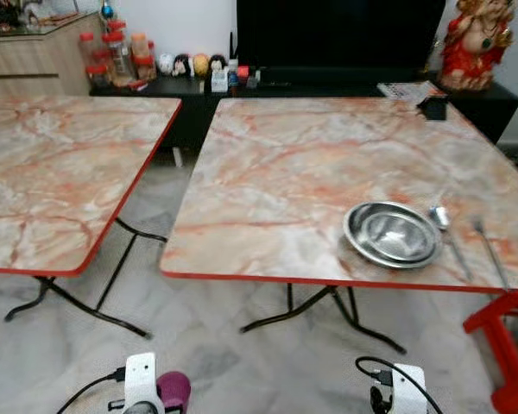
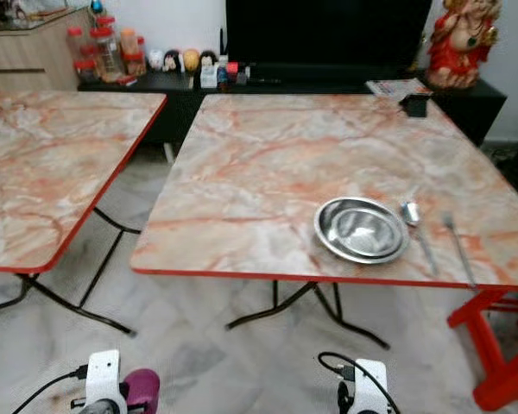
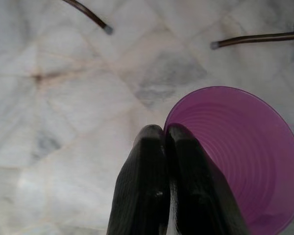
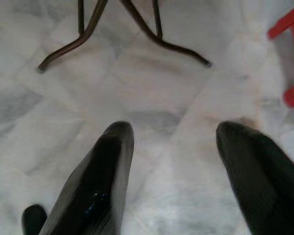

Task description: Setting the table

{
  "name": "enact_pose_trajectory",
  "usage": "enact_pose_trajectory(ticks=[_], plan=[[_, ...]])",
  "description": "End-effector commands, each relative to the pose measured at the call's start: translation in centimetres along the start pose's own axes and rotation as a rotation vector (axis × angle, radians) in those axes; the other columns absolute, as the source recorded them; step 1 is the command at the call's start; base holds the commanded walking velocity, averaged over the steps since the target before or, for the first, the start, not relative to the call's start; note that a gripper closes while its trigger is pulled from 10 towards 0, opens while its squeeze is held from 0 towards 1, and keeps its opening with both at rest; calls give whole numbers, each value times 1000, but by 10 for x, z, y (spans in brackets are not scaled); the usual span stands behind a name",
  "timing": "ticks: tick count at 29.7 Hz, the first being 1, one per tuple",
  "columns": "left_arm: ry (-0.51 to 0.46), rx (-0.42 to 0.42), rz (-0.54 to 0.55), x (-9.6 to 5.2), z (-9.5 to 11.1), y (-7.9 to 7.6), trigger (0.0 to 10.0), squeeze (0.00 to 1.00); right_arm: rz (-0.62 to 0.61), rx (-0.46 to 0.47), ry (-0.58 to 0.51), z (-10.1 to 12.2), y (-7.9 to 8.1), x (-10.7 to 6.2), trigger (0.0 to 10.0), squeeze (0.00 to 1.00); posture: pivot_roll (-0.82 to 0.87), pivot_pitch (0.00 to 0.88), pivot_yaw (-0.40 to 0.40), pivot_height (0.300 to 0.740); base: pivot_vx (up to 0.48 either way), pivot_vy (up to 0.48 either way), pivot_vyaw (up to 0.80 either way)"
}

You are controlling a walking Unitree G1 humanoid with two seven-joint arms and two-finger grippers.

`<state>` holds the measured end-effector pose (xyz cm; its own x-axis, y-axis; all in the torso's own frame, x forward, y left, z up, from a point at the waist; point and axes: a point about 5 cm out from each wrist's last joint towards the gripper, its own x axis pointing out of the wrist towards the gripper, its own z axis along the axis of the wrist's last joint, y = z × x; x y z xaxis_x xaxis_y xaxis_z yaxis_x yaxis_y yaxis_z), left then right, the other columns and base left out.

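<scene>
- Left gripper [image 3: 164, 134] pinched on the rim of a purple cup [image 3: 240, 156], one finger inside the rim and one outside, held low over the marble floor [image 3: 63, 98], on the near side of the marble table [image 1: 328, 155]
- Right gripper [image 4: 174, 137] spread wide with nothing between its fingers, hanging over the floor near the table's black legs [image 4: 152, 34]
- Steel bowl [image 1: 392, 234] resting near the table's front edge, about midway along it
- Spoon [image 1: 445, 228] lying on the table just to the right of the bowl, fork [image 1: 490, 250] further right, close to the table's right edge
- Red stool [image 1: 505, 345] standing on the floor under the table's front right corner
- Second marble table [image 1: 60, 172] standing apart to the left of the first
</scene>
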<state>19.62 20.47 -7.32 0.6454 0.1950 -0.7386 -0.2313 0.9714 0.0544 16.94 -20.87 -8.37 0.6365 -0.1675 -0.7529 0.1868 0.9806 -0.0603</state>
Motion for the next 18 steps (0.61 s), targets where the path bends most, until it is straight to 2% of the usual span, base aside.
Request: enact_pose_trajectory(ticks=[1, 18], plan=[[1, 3, 7, 0, 0, 2, 10000, 0, 6, 8, -7, 2, 3, 0, 10000, 0, -56, 0, -9, 725, 0, -461, 0], [-7, -1, -8, 0, 2, -1, 10000, 0, 1, 6, -2, 1, 1, 0, 10000, 0, -57, 0, -12, 725, 0, -459, 0]])
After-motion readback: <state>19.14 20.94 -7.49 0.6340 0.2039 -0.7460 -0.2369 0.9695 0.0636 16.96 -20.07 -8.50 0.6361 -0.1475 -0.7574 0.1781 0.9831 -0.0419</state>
